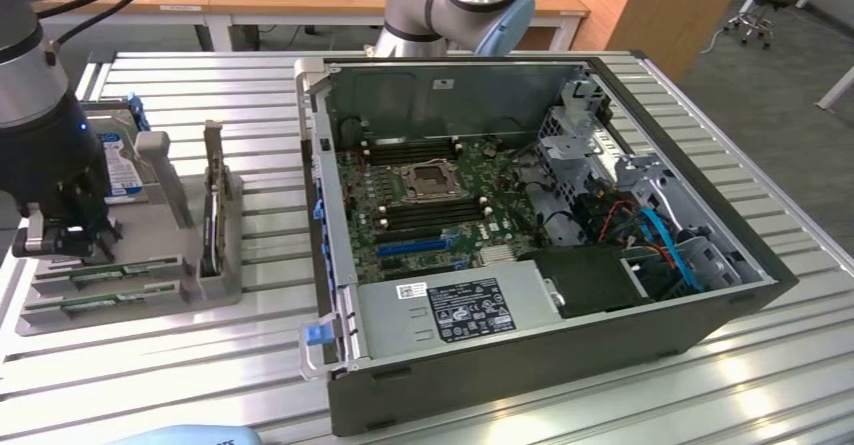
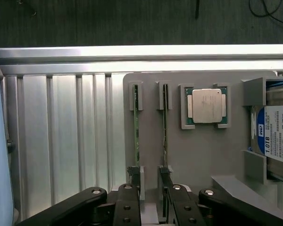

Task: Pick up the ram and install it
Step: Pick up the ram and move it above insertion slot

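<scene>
Two ram sticks stand on edge in slots of a grey tray (image 2: 198, 150): thin green strips, one (image 2: 136, 134) beside the other (image 2: 164, 136). In the exterior view they lie at the tray's near end (image 1: 114, 273) (image 1: 100, 305). My gripper (image 2: 149, 175) hovers over the sticks' near ends, open and holding nothing. One black fingertip (image 2: 133, 172) lines up with one stick and the other with its neighbour. The exterior view has the gripper (image 1: 60, 243) at its left, just above the tray (image 1: 200, 295).
A silver-topped processor (image 2: 206, 106) and a blue-labelled hard drive (image 2: 278, 136) sit on the same tray. The open computer case (image 1: 694, 295) fills the exterior view's right, with the motherboard (image 1: 420, 205) and its memory slots (image 1: 430, 211) exposed. Everything stands on a slatted metal table (image 1: 160, 385).
</scene>
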Tool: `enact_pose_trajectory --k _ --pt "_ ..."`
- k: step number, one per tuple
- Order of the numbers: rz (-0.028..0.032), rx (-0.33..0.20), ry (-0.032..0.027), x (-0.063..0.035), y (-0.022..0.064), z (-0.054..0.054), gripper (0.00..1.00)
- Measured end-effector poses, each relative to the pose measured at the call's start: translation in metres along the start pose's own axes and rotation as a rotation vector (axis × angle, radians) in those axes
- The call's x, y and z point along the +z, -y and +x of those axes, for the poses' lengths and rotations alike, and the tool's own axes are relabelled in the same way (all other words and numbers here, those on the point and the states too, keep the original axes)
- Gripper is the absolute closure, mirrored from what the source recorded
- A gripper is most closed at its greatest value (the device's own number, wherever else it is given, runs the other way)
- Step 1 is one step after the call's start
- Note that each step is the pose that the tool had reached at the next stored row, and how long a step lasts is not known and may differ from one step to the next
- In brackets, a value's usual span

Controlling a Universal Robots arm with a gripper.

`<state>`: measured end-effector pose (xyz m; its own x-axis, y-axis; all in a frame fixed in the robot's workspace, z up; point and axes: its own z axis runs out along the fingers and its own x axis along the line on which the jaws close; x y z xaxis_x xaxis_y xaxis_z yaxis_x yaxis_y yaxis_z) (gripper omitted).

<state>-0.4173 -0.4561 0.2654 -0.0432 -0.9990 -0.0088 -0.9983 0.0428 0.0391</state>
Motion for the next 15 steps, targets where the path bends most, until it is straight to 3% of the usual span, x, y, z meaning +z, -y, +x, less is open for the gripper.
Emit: enact_pose_trajectory --k 3,15 --pt "-0.0001 0.0 0.0 0.0076 0.0003 0.0001 0.71" --pt "0.0 0.0 0.0 0.0076 0.0004 0.0033 0.71"
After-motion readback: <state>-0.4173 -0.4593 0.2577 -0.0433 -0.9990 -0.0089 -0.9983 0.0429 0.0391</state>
